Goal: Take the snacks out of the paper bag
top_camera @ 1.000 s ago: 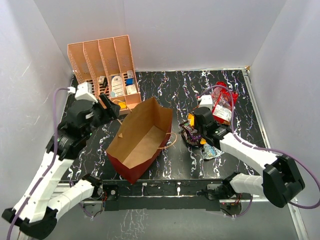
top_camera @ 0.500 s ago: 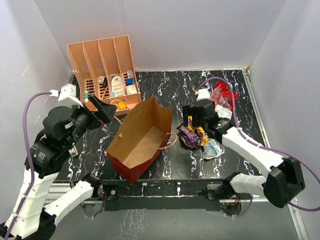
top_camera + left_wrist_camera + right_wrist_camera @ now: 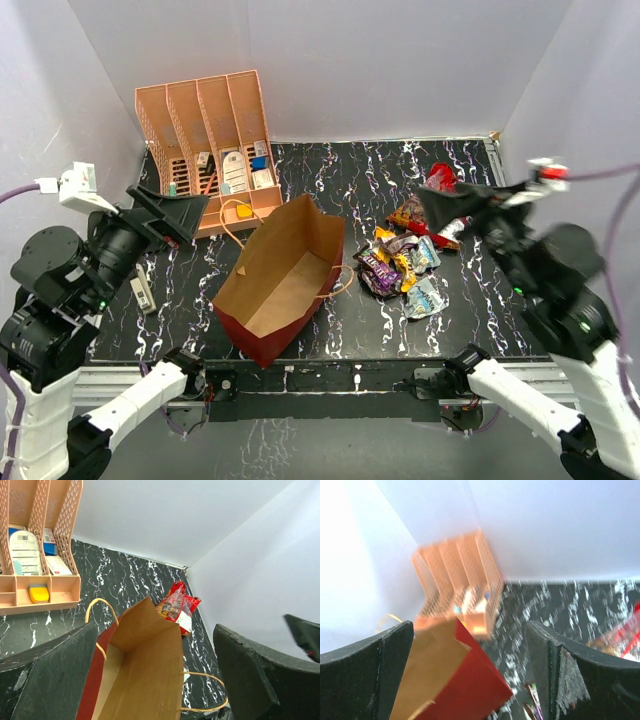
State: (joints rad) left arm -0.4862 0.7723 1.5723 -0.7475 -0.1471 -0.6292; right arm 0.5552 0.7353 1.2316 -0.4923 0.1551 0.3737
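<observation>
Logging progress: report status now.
Left gripper open, right gripper open, both empty. Paper bag shows nothing inside; snacks piled beside it. Nothing in the way.

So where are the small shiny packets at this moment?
In the top view, the small packets lie heaped on the right half of the table, just right of the paper bag and in front of the red sweets bag.

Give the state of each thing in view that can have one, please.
paper bag, open at the mouth, no snack visible inside.
small packets, out of the bag, heaped on the table.
sweets bag, out, lying on the table.
file rack, upright, boxes in its slots.
left gripper, open, empty.
right gripper, open, empty.
</observation>
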